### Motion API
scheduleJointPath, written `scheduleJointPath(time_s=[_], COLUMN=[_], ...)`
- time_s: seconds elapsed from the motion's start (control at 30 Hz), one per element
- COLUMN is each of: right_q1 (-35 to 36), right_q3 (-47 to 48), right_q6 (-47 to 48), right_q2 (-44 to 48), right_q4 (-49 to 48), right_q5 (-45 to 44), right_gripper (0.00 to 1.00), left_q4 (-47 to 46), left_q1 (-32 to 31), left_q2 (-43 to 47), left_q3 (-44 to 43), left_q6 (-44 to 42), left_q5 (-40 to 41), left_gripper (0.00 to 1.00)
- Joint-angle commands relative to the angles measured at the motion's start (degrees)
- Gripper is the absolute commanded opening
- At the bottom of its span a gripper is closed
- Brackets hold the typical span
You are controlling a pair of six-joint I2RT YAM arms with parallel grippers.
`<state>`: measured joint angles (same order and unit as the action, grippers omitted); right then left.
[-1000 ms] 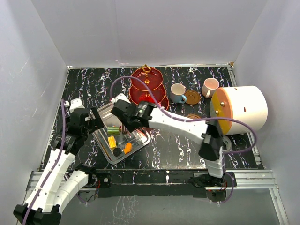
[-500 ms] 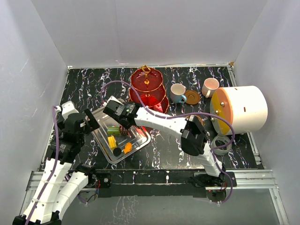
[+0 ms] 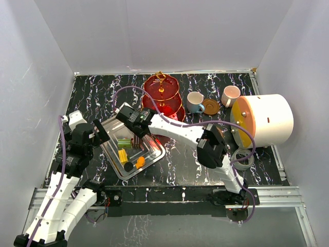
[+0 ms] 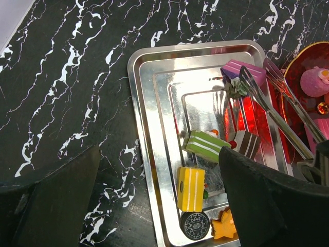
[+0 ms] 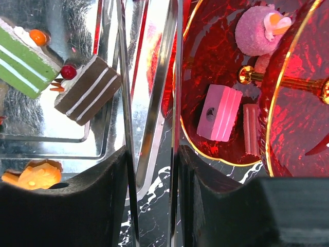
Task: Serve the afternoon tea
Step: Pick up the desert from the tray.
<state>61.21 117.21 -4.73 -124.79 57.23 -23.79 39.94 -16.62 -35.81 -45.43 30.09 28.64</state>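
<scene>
My right gripper (image 3: 134, 119) (image 5: 152, 154) is shut on silver tongs (image 5: 126, 103), over the gap between the tray and the red three-tier stand (image 3: 162, 98). The tong tips (image 4: 244, 77) are at a purple block sweet (image 4: 244, 69) in the tray's far corner; I cannot tell whether they pinch it. In the tray lie green (image 4: 205, 145), brown (image 4: 247, 144), yellow (image 4: 190, 188), orange star (image 4: 224, 231) and dark round (image 4: 194, 225) sweets. The stand's bottom tier (image 5: 205, 62) holds a pink block (image 5: 220, 113) and a round pink sweet (image 5: 255, 32). My left gripper (image 3: 95, 135) (image 4: 158, 154) is open and empty above the tray's left rim.
The silver tray (image 3: 110, 152) (image 4: 149, 123) lies left of centre. A blue cup (image 3: 195, 101), a brown saucer (image 3: 211, 107) and a pink cup (image 3: 230, 95) stand at the back right. A big white cylinder with an orange face (image 3: 264, 119) lies right, a tape roll (image 3: 242, 157) before it.
My right gripper with the tongs has moved left and back toward the tray's far corner, its elbow swinging left. My left gripper has drawn back a little to the left of the tray.
</scene>
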Motion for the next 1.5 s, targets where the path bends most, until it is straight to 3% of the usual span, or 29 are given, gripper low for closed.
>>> scheduleJointPath(time_s=[0.0, 0.17, 0.53, 0.73, 1.13, 1.47], right_q1=[-0.5, -1.0, -1.9, -3.9, -10.3, -14.1], right_q3=[1.5, 1.7, 3.3, 1.9, -13.2, -27.9], right_q6=[1.0, 1.2, -3.4, -8.7, -20.9, -31.0], right_q2=[-1.4, -2.3, 1.9, 6.5, 19.6, 38.4], right_q4=[-2.0, -1.0, -0.9, -1.4, -10.0, -18.3], right_q5=[0.0, -0.4, 6.0, 12.5, 30.1, 39.3], right_gripper=[0.37, 0.33, 0.13, 0.1, 0.09, 0.09], left_q4=[0.2, 0.1, 0.1, 0.1, 0.3, 0.6], left_q1=[-0.2, -0.2, -0.2, -0.2, -0.2, -0.2], left_q2=[0.1, -0.1, -0.1, 0.0, 1.1, 3.4], left_q3=[-1.6, -1.5, -1.6, -1.6, -1.7, -1.7], left_q6=[-0.2, -0.4, -0.4, -0.4, 0.0, 0.5], left_q5=[0.5, 0.2, 0.2, 0.2, 0.9, 2.1], left_gripper=[0.99, 0.99, 0.99, 0.99, 0.99, 0.99])
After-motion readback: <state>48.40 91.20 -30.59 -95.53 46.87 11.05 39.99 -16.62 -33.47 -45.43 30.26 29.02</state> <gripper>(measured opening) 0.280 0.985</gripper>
